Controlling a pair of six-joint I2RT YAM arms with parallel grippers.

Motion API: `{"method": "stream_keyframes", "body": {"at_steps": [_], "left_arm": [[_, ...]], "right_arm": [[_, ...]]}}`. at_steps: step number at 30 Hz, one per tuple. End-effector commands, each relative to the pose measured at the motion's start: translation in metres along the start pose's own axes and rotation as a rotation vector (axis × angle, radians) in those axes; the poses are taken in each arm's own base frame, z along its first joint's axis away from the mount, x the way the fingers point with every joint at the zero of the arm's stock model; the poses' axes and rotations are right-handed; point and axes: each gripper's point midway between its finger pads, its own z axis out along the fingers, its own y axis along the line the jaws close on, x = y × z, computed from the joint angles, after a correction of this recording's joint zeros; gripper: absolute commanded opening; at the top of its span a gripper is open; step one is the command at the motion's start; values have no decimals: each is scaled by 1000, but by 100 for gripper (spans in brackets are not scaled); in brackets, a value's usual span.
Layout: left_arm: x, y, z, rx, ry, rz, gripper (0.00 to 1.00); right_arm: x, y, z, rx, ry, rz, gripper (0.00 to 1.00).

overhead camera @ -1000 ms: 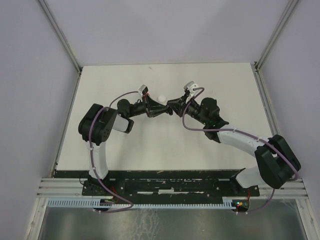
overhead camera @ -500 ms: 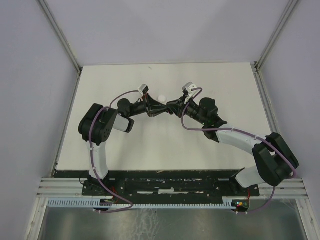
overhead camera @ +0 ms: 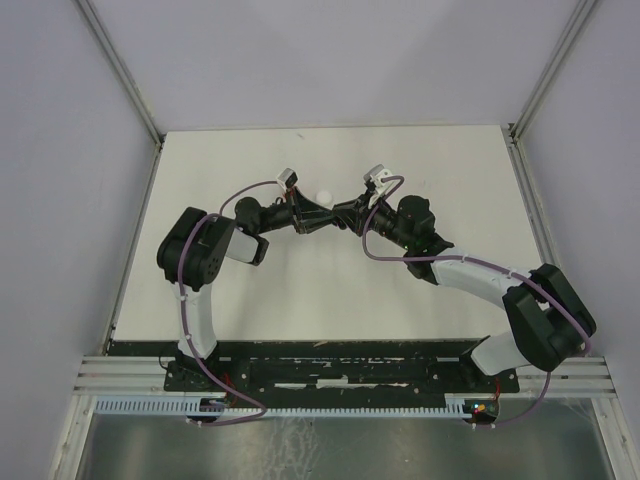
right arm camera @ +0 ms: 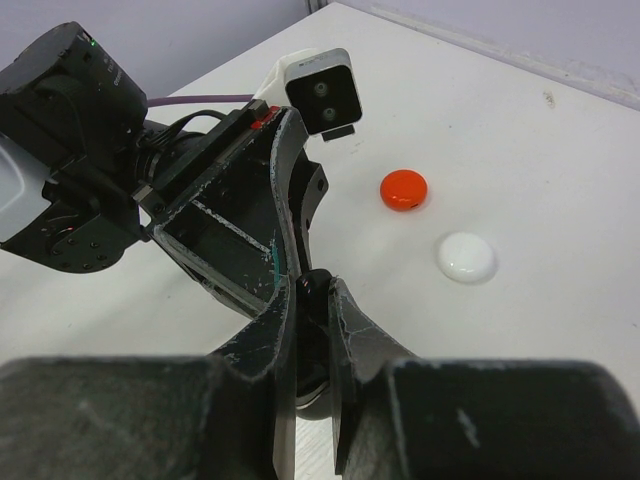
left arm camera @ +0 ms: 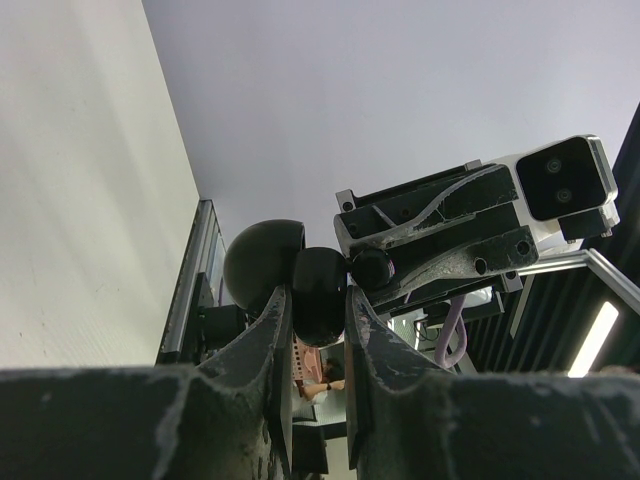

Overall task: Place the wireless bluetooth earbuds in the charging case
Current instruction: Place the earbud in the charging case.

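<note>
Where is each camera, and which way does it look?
Top external: above, behind the arms, looking down at the table; both arms show, left gripper facing right gripper.
Left wrist: on the left arm, tilted up past its fingers, clamped on a black thing, toward the right wrist camera.
Right wrist: on the right arm, looking down past its fingers at the left gripper, red disc, white disc.
Both wrist views show the other's camera.

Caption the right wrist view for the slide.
Right gripper pinches a small black piece tip-to-tip with the left gripper; red disc and white disc lie beyond.
</note>
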Motion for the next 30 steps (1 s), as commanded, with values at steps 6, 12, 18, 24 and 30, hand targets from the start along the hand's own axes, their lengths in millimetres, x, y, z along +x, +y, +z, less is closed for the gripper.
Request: {"method": "stream_keyframes", "body": {"at_steps": [6, 12, 18, 24, 30], "left_arm": [[5, -46, 2, 100, 23, 99, 3], [5, -49, 2, 105, 22, 103, 3], [4, -52, 2, 111, 18, 107, 3], [3, -54, 0, 118, 15, 105, 3], [4, -56, -1, 127, 20, 106, 3]], "right_arm": [[-8, -3, -1, 13, -25, -30, 8], [-6, -5, -3, 22, -19, -33, 8], [-6, -6, -4, 28, -19, -37, 8], [-7, -7, -6, 34, -27, -39, 8], [-9, -8, -8, 37, -35, -41, 8]]}}
